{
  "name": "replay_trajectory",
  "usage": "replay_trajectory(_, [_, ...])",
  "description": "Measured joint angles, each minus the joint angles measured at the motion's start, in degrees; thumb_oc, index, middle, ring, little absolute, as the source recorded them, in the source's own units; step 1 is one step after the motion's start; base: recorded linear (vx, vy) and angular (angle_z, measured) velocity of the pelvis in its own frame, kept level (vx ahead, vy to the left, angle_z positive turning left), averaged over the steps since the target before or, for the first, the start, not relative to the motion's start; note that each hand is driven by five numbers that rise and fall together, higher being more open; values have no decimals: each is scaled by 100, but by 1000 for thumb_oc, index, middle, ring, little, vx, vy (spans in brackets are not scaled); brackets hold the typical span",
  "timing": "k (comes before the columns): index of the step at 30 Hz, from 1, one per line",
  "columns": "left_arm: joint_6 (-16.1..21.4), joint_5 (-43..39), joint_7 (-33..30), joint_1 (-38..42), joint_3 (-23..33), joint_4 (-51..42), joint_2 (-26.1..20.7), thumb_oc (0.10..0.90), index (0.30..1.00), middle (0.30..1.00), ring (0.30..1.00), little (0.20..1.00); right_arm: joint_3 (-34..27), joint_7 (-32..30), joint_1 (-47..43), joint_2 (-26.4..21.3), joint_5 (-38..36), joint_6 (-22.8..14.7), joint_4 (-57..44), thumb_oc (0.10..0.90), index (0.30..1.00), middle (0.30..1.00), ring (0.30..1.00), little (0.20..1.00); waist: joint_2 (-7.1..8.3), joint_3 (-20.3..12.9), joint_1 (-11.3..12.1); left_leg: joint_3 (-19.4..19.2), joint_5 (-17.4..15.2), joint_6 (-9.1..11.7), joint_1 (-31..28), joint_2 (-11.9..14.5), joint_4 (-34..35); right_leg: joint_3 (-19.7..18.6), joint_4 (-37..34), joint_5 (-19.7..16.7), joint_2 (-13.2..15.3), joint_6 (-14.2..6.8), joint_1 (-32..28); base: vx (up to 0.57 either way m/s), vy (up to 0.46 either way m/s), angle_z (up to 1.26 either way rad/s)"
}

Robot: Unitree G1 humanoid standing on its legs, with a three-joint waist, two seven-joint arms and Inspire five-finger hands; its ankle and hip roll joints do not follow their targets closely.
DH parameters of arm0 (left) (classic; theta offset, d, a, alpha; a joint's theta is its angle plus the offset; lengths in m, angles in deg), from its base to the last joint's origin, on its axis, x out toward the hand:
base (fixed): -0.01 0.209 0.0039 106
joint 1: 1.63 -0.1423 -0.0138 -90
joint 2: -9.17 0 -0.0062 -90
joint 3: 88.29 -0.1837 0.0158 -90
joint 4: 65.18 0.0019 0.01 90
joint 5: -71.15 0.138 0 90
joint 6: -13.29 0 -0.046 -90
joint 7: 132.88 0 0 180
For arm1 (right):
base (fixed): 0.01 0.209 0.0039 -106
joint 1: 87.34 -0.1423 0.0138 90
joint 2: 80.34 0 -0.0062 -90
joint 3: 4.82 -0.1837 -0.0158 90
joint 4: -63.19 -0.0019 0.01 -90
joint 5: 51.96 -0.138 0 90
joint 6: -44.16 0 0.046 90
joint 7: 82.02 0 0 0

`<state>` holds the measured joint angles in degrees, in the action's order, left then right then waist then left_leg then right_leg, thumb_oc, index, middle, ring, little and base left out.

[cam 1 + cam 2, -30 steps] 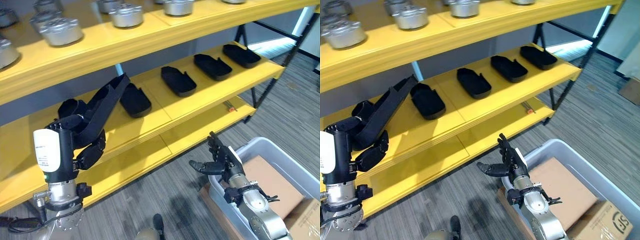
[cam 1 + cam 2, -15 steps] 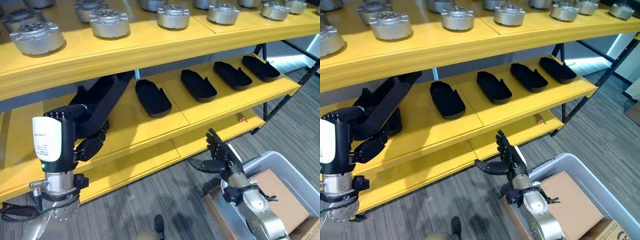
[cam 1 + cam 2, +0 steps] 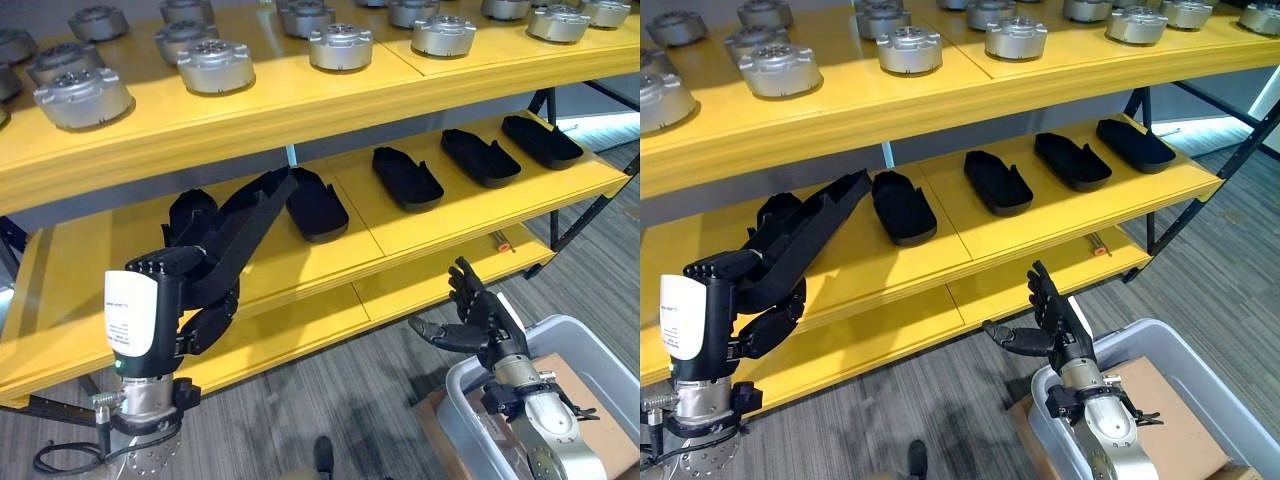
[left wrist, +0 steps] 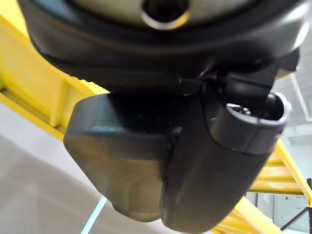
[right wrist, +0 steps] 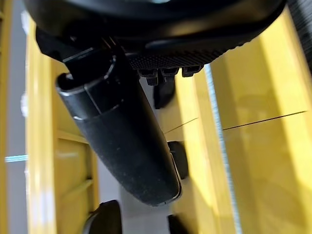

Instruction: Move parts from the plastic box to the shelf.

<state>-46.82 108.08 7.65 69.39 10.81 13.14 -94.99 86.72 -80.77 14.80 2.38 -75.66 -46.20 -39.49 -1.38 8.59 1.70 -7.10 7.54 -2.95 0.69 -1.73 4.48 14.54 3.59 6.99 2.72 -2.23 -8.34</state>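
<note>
Five black parts lie along the yellow shelf while the left hand apparently clasps another long black part over it, right hand spread above the plastic box.

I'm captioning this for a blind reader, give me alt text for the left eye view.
The robot's left hand holds a long black part up to the yellow shelf's middle level, beside similar black parts. Its right hand hangs open over a grey plastic box.
</note>
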Motion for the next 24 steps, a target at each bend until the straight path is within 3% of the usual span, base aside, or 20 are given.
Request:
replay_trajectory(3, [-167, -7, 4, 86, -5, -10, -21, 400, 300, 300, 300, 300, 16, 7, -2, 1, 15, -56, -1, 900, 1000, 1000, 1000, 1000, -3, -13, -14, 85, 13, 46, -83, -40, -11, 9, 393, 308, 84, 3, 70, 85, -75, 22])
replay_trajectory(4, [-264, -13, 6, 157, -3, -21, -55, 400, 300, 300, 300, 300, 46, 7, -4, -1, 15, -58, -1, 900, 1000, 1000, 1000, 1000, -3, -14, -10, 138, 51, 169, -28, -38, -47, 14, 541, 424, 82, 40, 162, 62, -89, 30])
replay_trajectory(5, [-325, -19, 20, 220, -3, -21, -61, 400, 300, 300, 300, 300, 76, 5, -4, -2, 18, -59, -2, 900, 1000, 1000, 1000, 1000, 23, -28, -13, 134, 80, 440, 83, -52, -91, 21, 523, 426, 73, 109, 205, 91, -9, 62])
replay_trajectory(6, [-376, -78, 105, 349, 0, -25, -46, 400, 300, 300, 300, 300, 140, -7, -9, -45, 21, -65, -4, 900, 1000, 1000, 1000, 1000, 104, -47, -129, -410, -250, 1091, 235, 61, -132, 301, 215, 214, 220, 250, 172, 85, 37, 62])
replay_trajectory(7, [-392, -85, 148, 401, 5, -14, -48, 400, 300, 300, 300, 300, 170, -10, -23, -44, 27, -61, 15, 900, 1000, 1000, 1000, 1000, 158, -39, -136, -992, -553, 827, 321, 209, -465, 357, 125, 142, 248, 262, 143, 55, 85, 67])
replay_trajectory(8, [-440, -89, 247, 432, -5, -11, -60, 400, 300, 300, 300, 300, 230, -57, -9, 1, 55, -60, 17, 900, 1000, 1000, 1000, 1000, 346, -53, -161, -1614, -780, 469, 368, 469, -1122, 486, 47, 57, 438, 277, 74, -3, 97, 44])
replay_trajectory(9, [-466, -88, 269, 438, -30, -5, -68, 400, 300, 300, 300, 300, 230, -57, -21, 17, 61, -68, 14, 900, 1000, 1000, 1000, 1000, 404, -53, -188, -1823, -803, 469, 303, 562, -1256, 551, 38, 52, 507, 270, 10, 41, 161, 61])
replay_trajectory(10, [-488, -88, 268, 426, -103, -7, -58, 400, 300, 300, 300, 300, 213, -85, -57, -38, 77, -126, 10, 900, 1000, 1000, 1000, 1000, 366, -72, -336, -1773, -745, 475, 88, 667, -1222, 636, 55, 67, 571, 226, -70, 107, 174, 47])
replay_trajectory(11, [-487, -83, 264, 396, -164, -9, -57, 400, 300, 300, 300, 300, 177, -114, -80, -116, 108, -165, 11, 900, 1000, 1000, 1000, 1000, 222, -128, -343, -1670, -395, 386, -63, 709, -1121, 633, 90, 73, 561, 182, -55, 139, 204, 23])
replay_trajectory(12, [-481, -83, 259, 328, -205, -34, -76, 400, 300, 300, 300, 300, 166, -112, -93, -211, 112, -195, 12, 900, 1000, 1000, 1000, 1000, 25, -218, -331, -1446, -255, 371, -214, 720, -852, 599, 139, 66, 490, 126, 19, 103, 178, 0])
replay_trajectory(16, [-503, -167, 237, 343, -203, -32, -78, 400, 300, 300, 300, 300, 227, -23, -66, -211, 108, -198, 18, 900, 1000, 1000, 1000, 1000, 87, -208, -319, -1256, -210, 330, -282, 643, -614, 492, 315, 125, 591, -21, 161, 83, 220, -5])
replay_trajectory(19, [-663, -299, 220, 333, -194, -8, -83, 400, 300, 300, 300, 300, 236, -32, -77, -214, 101, -201, 19, 900, 1000, 1000, 1000, 1000, 168, -155, -315, -1134, -209, 392, -256, 656, -623, 443, 410, 104, 705, -15, 258, 129, 340, -8])
replay_trajectory(20, [-683, -304, 191, 370, -197, 66, -110, 400, 300, 300, 300, 300, 231, -43, -78, -186, 100, -207, 22, 900, 1000, 1000, 1000, 1000, 315, -71, -327, -1184, -438, 458, -164, 803, -902, 432, 418, 111, 785, 55, 256, 68, 309, -3])
replay_trajectory(22, [-750, -355, 141, 372, -237, 144, -152, 400, 300, 300, 300, 300, 228, -52, -69, -280, 97, -246, 17, 900, 1000, 1000, 1000, 1000, 357, -37, -429, -1304, -452, 569, -179, 1335, -946, 444, 463, 113, 819, -8, 260, 31, 319, 7])
replay_trajectory(23, [-752, -389, 138, 369, -260, 157, -151, 400, 300, 300, 300, 300, 201, -54, -67, -375, 96, -264, 17, 900, 1000, 1000, 1000, 1000, 230, -56, -474, -1266, -403, 593, -194, 1574, -791, 393, 579, 125, 840, -66, 307, 54, 359, 1])
replay_trajectory(24, [-750, -412, 135, 359, -298, 152, -139, 400, 300, 300, 300, 300, 162, -53, -58, -515, 95, -318, 17, 900, 1000, 1000, 1000, 1000, 111, -53, -477, -1187, -141, 596, -228, 1747, -674, 307, 750, 180, 874, -174, 441, 98, 365, -20])
